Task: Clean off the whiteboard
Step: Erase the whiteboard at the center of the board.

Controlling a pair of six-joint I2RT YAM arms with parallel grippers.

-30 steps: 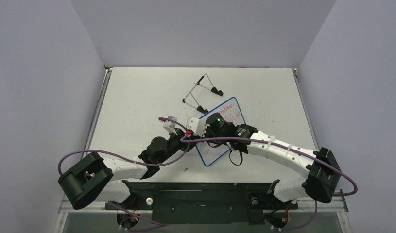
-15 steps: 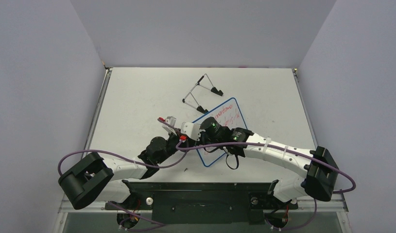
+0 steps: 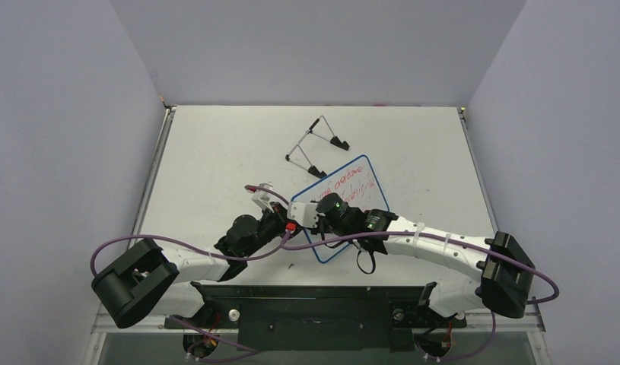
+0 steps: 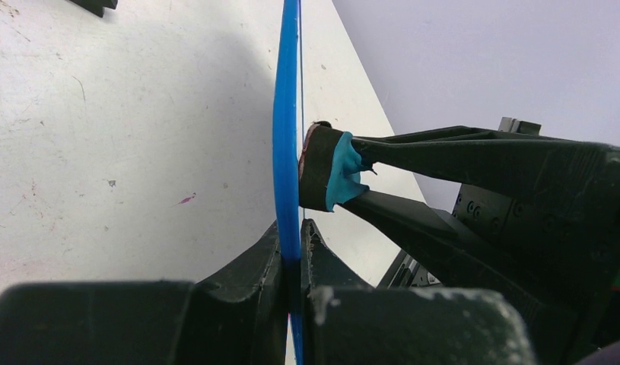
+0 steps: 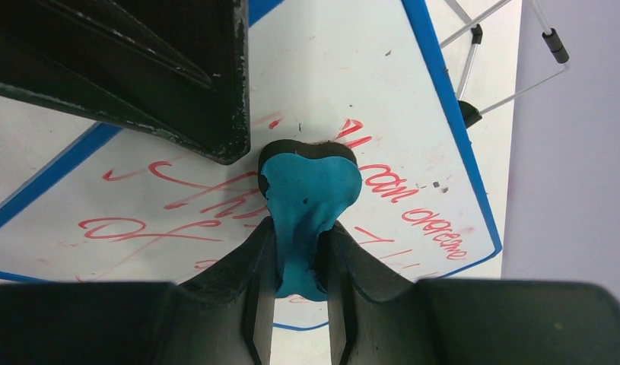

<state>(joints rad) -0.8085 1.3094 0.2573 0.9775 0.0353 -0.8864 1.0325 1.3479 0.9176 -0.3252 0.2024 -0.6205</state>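
Board [image 3: 360, 182] is mid-table [image 3: 215, 152], face up, just near of the easel [image 3: 316, 144], with both arms crowded over its near-left end. Its long axis runs diagonal in the top view, near-left to far-right, and the red writing follows that line. The far-right short end points at the back right of the table.

Left gripper [image 4: 293, 251] is pinched tight on the blue rim. The wrist cam looks straight down the edge, 1 finger on each side of it. That rim must be lifted a bit, but I can't tell if the far end rests on the table.

Right gripper [image 5: 299, 255] is clamped on the blue eraser [image 5: 310, 186], whose pad is pressed to the face among the red letters.

My guess on handling: thin, light and stiff, with a glossy face that'll slide around if nothing anchors it. So the rim is the place to hold, like it's doing. Pushing hard far from that pinch could lever the board out of the jaws. Plenty of red left to wipe.
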